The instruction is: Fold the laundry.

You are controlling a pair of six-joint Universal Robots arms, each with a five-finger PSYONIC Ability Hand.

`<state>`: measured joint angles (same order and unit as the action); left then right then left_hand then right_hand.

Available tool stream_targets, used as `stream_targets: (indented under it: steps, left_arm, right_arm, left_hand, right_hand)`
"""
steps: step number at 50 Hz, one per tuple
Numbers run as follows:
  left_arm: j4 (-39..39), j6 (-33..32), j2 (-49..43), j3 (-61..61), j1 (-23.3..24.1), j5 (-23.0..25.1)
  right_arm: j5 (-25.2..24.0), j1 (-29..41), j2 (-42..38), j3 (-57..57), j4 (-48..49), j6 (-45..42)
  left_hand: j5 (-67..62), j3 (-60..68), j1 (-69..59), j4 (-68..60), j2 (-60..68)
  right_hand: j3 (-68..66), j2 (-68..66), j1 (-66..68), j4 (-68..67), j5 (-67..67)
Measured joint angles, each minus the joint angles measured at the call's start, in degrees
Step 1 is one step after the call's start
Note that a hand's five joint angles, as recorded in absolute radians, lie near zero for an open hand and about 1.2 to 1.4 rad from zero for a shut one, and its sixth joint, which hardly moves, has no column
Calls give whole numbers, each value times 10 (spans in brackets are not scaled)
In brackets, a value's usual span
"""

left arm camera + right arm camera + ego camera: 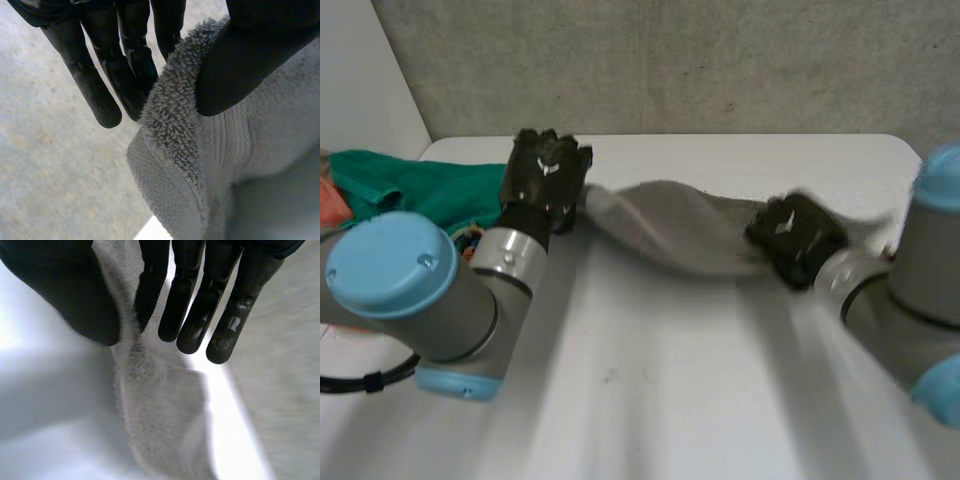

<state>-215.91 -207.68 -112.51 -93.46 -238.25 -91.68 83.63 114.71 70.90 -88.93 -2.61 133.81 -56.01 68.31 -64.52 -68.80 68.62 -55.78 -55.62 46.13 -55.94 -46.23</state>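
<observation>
- Grey towel (665, 225) is strung between both hands over the middle of the white table (650, 400), toward the far side.
- The towel is twisted along its length. The middle sags low; can't tell if it touches the table.
- Left hand (548, 172) is on the towel's left end. In the left wrist view the fingers (107, 80) are straight and the thumb is pressed against them, with the terry edge of the towel (200, 165) pinched between.
- Right hand (796, 238) is on the towel's right end. In the right wrist view the towel (155, 405) runs up between the thumb and the nearly straight fingers (200, 305) and is nipped there. The rest trails down from the hand.
- The hands are well apart, left one nearer the wall than the right.
- Green cloth (410, 185) is bunched at the table's left edge, just beside the left arm and apart from the towel.
- Orange cloth (328, 205) is at the far left, touching the green cloth.
</observation>
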Motion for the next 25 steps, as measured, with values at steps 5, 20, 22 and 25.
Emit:
stream_targets:
  steps: [5,20,22,25]
  left_arm:
    - [1,0,0,-14,0,0]
    - [70,12,96,-1,7,-1]
    - [88,18,116,8,10,-1]
    - [113,26,137,22,18,-1]
  right_arm:
    - [-1,13,-32,-13,22,46]
    - [-49,-113,-18,-13,61,296]
    - [-87,-148,-1,-31,28,343]
    - [-111,-164,8,-52,8,367]
  left_hand:
    - [0,0,0,0,0]
    - [0,0,0,0,0]
    - [0,0,0,0,0]
    - [0,0,0,0,0]
  right_hand:
    - [271,276,-216,271,273]
    - [386,364,-300,381,394]
    - [389,364,-300,381,394]
    - [389,364,-300,381,394]
